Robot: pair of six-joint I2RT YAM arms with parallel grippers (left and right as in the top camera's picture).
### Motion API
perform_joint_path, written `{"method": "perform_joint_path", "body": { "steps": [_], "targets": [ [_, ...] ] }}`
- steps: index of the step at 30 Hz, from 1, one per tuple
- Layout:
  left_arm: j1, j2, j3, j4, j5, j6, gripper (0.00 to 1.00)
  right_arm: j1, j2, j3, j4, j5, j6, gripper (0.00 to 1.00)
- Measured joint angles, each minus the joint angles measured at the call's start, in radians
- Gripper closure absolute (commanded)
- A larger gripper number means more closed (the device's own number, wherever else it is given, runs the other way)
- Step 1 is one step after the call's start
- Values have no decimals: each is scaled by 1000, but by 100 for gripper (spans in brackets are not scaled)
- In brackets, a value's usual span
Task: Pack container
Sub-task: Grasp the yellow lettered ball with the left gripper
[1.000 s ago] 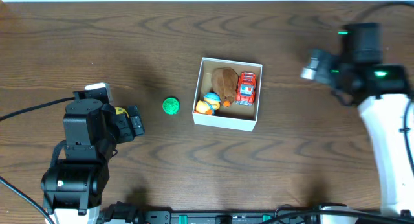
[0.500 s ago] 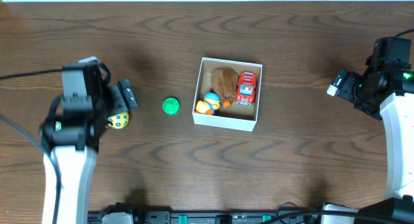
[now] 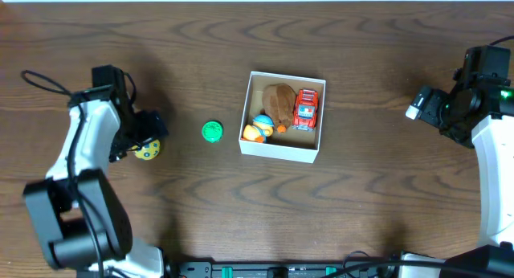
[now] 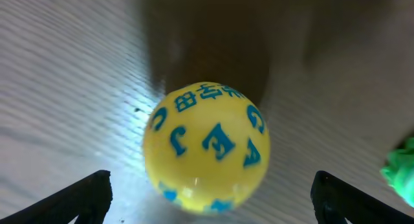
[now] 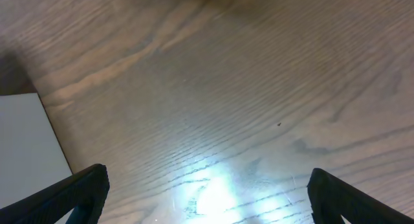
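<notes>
The container, a shallow white box with a tan inside, sits mid-table and holds a brown plush, a red toy truck and a small blue-and-orange toy. A yellow ball with blue letters lies on the table to its left; it also shows in the left wrist view. My left gripper is open, its fingers either side of the ball, close above it. A green round toy lies between ball and box. My right gripper is open and empty over bare wood, right of the box.
The box's white corner shows at the left edge of the right wrist view. The green toy's edge shows at the right of the left wrist view. The table is dark wood.
My left arm swung back and its gripper came down over the yellow ball. My right arm moved right and lower a second ago, then stayed still.
</notes>
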Motion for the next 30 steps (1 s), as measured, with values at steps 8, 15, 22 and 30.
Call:
{"method": "perform_joint_path", "body": {
  "steps": [8,15,22,30],
  "targets": [
    [0,90,0,0,5,12,32,0,0,0,0,0,-3,1],
    [0,90,0,0,5,16,63,0,0,0,0,0,-4,1],
    [0,89,0,-1,4,18,69,0,0,0,0,0,-4,1],
    [-34,2,125,-128,5,18,80,0,0,0,0,0,-4,1]
  ]
}}
